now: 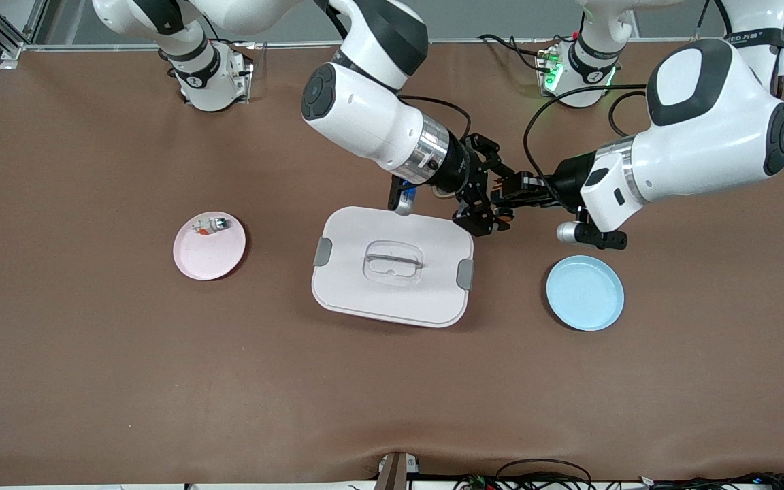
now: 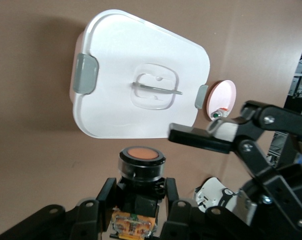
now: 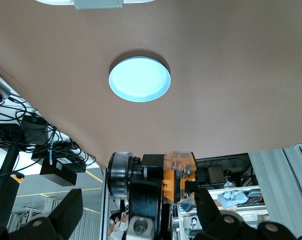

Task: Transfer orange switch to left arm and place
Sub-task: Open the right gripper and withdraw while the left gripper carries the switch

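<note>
Two grippers meet in the air over the table (image 1: 92, 374) beside the box (image 1: 392, 299), toward the left arm's end: the left gripper (image 2: 141, 190) pinches the orange switch (image 2: 141, 159), long axis pointing orange-end-outward, the right gripper (image 1: 479, 197) spread around it; no writing is legible.
</note>
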Robot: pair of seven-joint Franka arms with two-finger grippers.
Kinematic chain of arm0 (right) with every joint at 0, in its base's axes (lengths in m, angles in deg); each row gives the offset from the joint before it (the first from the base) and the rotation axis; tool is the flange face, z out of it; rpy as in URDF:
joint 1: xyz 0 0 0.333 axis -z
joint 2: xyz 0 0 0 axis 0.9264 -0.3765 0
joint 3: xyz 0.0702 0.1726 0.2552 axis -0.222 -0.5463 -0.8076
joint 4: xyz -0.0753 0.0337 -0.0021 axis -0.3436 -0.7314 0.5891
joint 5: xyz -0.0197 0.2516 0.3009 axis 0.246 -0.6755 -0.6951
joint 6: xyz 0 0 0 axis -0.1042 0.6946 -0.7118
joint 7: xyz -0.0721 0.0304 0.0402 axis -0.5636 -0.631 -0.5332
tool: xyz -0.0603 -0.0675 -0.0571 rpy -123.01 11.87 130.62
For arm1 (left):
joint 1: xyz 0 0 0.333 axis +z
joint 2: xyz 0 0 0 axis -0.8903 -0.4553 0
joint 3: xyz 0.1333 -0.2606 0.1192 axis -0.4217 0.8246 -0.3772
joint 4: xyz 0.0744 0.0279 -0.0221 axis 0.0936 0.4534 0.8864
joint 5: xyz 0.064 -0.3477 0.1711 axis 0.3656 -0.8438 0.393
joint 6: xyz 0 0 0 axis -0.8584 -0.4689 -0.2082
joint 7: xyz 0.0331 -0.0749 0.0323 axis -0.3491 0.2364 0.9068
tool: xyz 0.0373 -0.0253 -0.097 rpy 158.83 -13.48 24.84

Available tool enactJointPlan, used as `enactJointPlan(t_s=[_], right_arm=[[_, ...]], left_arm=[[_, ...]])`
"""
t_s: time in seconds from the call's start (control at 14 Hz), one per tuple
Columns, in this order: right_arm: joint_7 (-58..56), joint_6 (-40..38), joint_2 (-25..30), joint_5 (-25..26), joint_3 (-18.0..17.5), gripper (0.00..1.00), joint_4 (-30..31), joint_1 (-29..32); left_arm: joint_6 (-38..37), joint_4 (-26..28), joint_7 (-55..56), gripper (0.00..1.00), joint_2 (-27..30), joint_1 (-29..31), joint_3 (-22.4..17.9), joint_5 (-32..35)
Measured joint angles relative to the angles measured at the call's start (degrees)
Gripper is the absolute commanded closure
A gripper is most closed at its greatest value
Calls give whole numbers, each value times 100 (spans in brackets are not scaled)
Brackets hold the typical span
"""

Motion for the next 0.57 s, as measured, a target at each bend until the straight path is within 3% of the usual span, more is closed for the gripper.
enactJointPlan(t_s=[0.21, 0.57], right_arm=[[-250, -424, 0, 21, 66, 0, -9, 65], [-2655, -2773, 67, 30, 115, 0, -124, 816]], left_arm=[[-119, -6, -15, 100, 3, 5, -2, 570], [-201, -5, -1173, 100, 11, 38, -13, 1778]])
